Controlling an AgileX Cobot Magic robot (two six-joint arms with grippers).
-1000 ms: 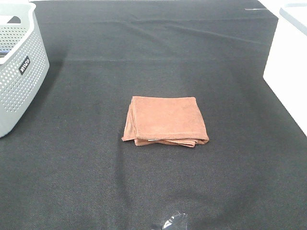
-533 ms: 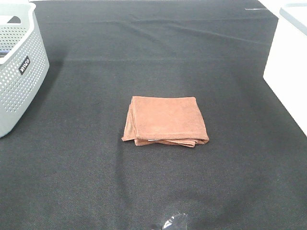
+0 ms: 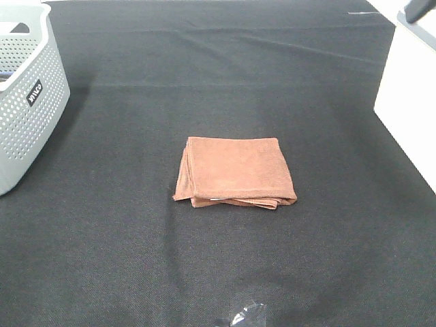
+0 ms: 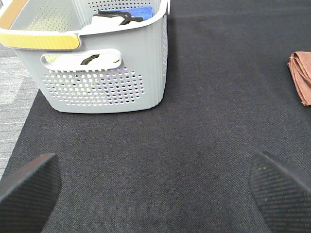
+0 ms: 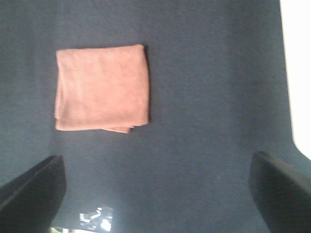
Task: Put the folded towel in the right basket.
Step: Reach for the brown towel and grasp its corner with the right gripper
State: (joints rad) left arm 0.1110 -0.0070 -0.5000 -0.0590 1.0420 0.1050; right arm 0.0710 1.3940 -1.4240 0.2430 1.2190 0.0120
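Exterior high view puts the folded towel (image 3: pixel 235 172) flat on the black table cover (image 3: pixel 204 68), near the middle and well apart from both baskets. The grey perforated basket (image 3: pixel 27 102) sits on the left. The white-sided body (image 3: pixel 409 102) at the right edge is, I judge, the right basket, though you see only part of it.

Neither gripper touches anything. The left gripper (image 4: pixel 155 194) has its 2 fingers spread wide, empty, high over the cover just in front of the grey basket (image 4: pixel 104 73), with only a corner of the towel (image 4: pixel 302 75) at the edge of its view. The right gripper (image 5: pixel 155 194) is likewise spread and empty, looking down on the towel (image 5: pixel 102 87), which lies clear of its fingers. Use this arm; it is on the side of the target.

Expect the towel to be light, soft and limp, with some friction against the cover. Its near edge shows several stacked loose layers, while the far edge looks like a clean fold. If you pinch only 1 layer, it will probably peel open and trail. Take it across the full stack, by a folded edge or by bunching the middle from above, and press down enough to catch the bottom layer. Lift it well clear before crossing the basket rim.
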